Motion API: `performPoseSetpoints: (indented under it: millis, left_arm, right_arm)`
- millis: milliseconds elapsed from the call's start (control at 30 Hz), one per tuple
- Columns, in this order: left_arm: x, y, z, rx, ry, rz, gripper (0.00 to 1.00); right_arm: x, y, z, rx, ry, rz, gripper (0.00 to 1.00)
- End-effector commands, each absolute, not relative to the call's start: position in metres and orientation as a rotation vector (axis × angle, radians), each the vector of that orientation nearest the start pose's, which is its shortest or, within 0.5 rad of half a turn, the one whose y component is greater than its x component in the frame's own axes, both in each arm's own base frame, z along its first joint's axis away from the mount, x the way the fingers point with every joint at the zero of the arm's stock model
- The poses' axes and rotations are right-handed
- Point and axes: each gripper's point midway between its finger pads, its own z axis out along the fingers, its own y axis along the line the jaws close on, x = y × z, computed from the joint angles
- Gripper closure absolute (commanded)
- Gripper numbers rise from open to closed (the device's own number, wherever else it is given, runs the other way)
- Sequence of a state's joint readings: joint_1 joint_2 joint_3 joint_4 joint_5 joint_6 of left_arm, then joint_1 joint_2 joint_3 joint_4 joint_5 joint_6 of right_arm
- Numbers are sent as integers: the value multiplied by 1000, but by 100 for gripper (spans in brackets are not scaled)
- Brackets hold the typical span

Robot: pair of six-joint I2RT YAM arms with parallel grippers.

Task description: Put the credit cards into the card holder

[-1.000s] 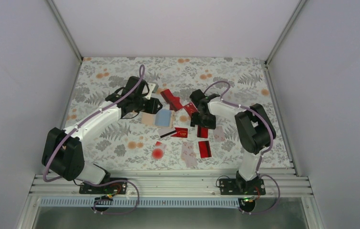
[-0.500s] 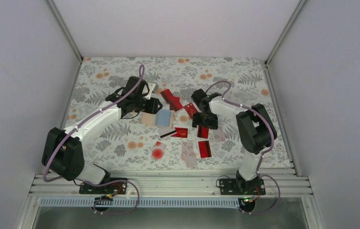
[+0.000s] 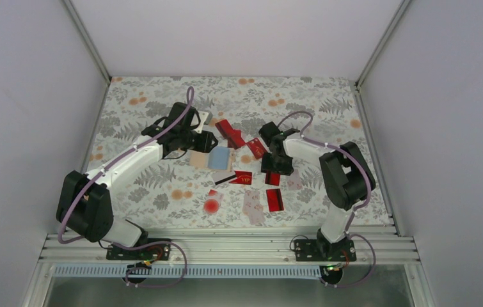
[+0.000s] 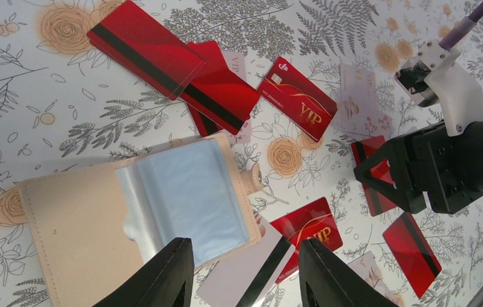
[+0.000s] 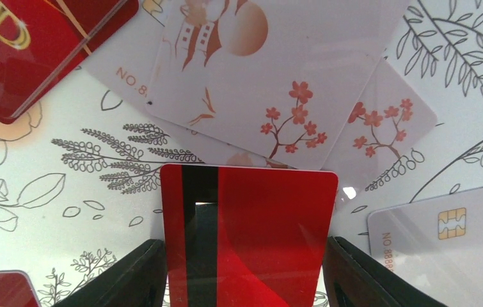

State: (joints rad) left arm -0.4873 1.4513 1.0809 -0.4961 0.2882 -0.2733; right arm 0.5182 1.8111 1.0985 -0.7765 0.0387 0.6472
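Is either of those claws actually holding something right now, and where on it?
The right gripper brackets a red striped card by its two opposite edges; whether it grips yet cannot be told. The left gripper holds nothing.

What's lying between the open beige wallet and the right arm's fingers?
Only bare flowered tablecloth lies straight between the card holder and the right fingers; red VIP cards lie on either side. The left wrist view shows it.

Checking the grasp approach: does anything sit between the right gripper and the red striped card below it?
Nothing visible does. The right gripper straddles the red striped card. Its face is uncovered, with pale floral cards only past its far edge.
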Motion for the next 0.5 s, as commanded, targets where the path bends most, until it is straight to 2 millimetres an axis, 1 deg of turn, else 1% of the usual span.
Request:
performPoseSetpoints:
  millis: [0,267,333,467]
  left_arm:
    - [328,-229,166,393,2469,-676,57]
    - [328,-228,164,395,2470,-673,57]
    - [327,-228,163,399,2471,-670,57]
    - [328,-228,161,405,2474,-667,57]
  right_arm:
    - [256,133,-26,219,3164,-143,39]
    - [252,134,-37,198,3207,-184,30]
    - [248,133,-40,204,3218,-182,30]
    - [244,133,-46,214,3228,-169,35]
